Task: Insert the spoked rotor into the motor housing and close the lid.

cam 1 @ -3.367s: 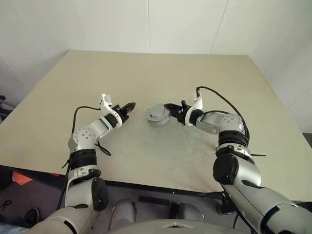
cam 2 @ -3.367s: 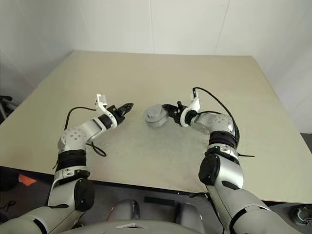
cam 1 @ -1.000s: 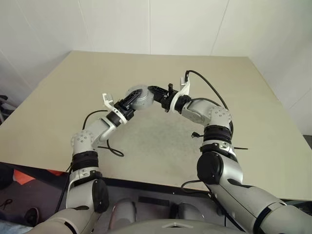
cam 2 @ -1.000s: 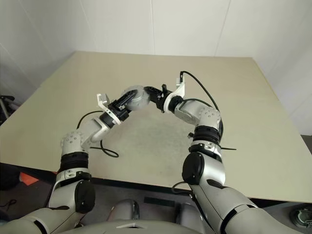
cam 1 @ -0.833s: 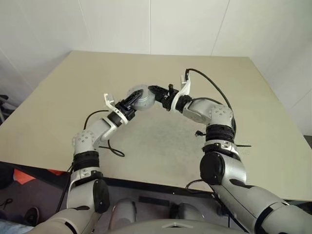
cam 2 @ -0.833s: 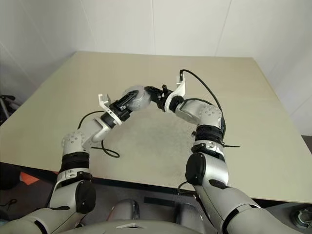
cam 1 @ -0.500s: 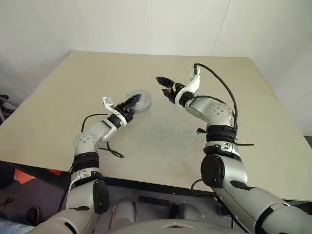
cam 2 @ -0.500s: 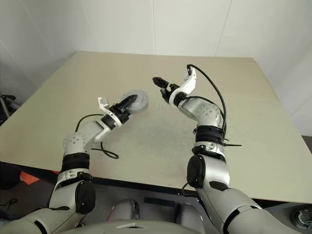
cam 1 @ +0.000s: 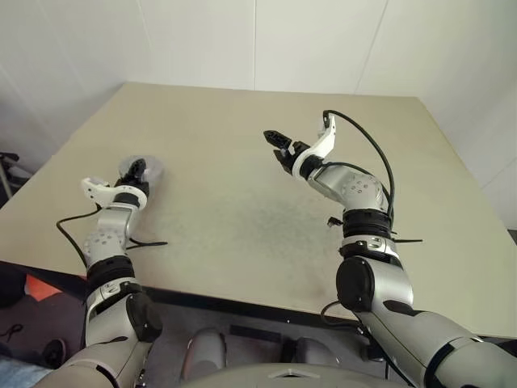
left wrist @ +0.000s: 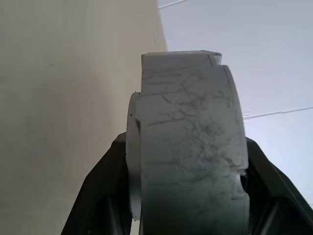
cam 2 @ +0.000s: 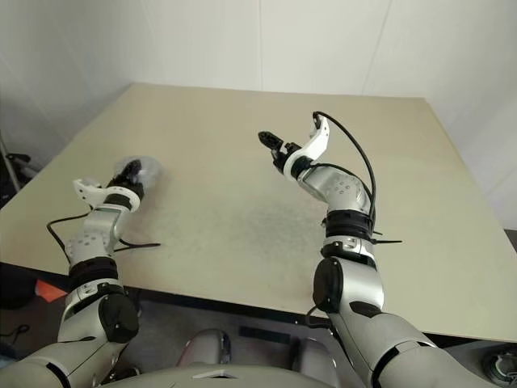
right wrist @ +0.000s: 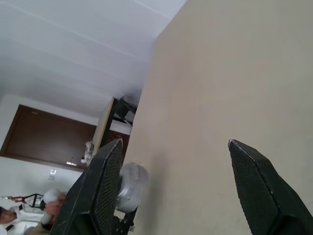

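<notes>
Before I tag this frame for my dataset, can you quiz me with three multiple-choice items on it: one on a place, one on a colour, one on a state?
1. Where is the grey round motor part?
A. between the left gripper's fingers, near the table's left edge
B. in the right gripper
C. lying at the table's centre

2. What colour is the table top?
A. blue
B. beige
C. black

3. How does the right gripper stand?
A. shut on a disc
B. open and empty
C. shut on a cable

Answers:
1. A: the grey round motor part sits clamped in the left gripper.
2. B: the table is plain beige.
3. B: the right gripper has spread fingers with only table between them.
</notes>
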Robot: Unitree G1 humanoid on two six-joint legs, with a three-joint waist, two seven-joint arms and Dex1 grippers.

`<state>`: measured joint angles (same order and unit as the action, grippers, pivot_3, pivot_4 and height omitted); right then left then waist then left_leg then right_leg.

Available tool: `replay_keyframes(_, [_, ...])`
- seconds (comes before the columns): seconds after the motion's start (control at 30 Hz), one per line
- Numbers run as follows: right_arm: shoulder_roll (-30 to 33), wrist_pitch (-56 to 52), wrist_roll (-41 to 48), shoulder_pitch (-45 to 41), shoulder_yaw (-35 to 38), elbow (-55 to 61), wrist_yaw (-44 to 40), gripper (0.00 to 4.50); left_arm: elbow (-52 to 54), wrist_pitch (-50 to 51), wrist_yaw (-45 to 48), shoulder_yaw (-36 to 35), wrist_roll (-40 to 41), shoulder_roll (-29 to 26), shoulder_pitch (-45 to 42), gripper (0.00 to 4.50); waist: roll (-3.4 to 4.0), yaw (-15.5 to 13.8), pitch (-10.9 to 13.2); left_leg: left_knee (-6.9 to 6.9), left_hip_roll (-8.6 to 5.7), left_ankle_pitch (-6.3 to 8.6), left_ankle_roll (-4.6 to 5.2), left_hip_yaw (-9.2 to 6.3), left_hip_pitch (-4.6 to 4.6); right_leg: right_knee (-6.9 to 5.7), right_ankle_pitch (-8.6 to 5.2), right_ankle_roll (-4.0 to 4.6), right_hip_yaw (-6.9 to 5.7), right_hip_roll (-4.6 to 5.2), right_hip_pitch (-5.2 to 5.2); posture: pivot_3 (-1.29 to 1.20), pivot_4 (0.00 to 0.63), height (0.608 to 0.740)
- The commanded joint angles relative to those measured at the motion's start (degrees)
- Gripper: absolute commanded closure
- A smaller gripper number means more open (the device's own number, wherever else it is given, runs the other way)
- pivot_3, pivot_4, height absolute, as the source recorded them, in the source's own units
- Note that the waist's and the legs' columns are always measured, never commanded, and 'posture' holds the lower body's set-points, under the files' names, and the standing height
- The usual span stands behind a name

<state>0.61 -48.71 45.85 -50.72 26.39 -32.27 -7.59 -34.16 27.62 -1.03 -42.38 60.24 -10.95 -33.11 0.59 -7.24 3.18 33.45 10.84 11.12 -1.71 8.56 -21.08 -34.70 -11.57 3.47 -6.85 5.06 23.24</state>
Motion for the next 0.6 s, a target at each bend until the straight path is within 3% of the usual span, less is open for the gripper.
replay_keyframes(0.03, [0.2, 0.8, -0.4, -0.9, -0.7, -0.2, -1.0, 0.61, 0.6, -0.7, -0.8, 0.8, -1.3, -0.5, -2.0, 2.26, -0.16, -0.1, 0.0, 0.01, 0.02, -0.01, -0.01, 0.0, 0.0, -0.02, 0.0, 0.0, 0.0, 0.0, 0.0, 0.0, 0.0, 0.74])
replay_keyframes(0.2, [0.2, 0.8, -1.5, -0.6, -1.1, -0.9, -1.2, 0.61, 0.4, -0.2, -0.8, 0.5, -2.2, -1.0, -1.9, 2.26, -0.16, 0.0, 0.0, 0.03, 0.03, -0.02, -0.04, -0.02, 0.09, -0.08, 0.06, 0.11, 0.0, 0.0, -0.04, 0.0, 0.0, 0.74])
replay_keyframes(0.43, [0.8, 0.3, -2.9, -1.0, -1.4, -3.3, -1.2, 0.57, 1.2, -2.8, -4.6, -1.7, -4.2, -3.8, -1.2, 0.08, -0.16, 0.2, 0.0, 0.01, 0.04, -0.03, -0.06, -0.02, 0.2, -0.09, 0.05, 0.1, 0.02, -0.01, -0.12, 0.0, 0.0, 0.74])
replay_keyframes(0.6, [2.2, 0.9, -3.8, -2.7, -1.1, -7.2, -2.1, 0.57, -1.2, -10.3, -10.9, -4.4, -8.4, -8.9, -0.8, 0.03, -0.17, 2.0, 0.0, -0.07, 0.19, -0.12, -0.21, 0.01, 0.28, -0.1, -0.04, -0.06, 0.13, -0.21, -0.25, 0.0, 0.0, 0.74])
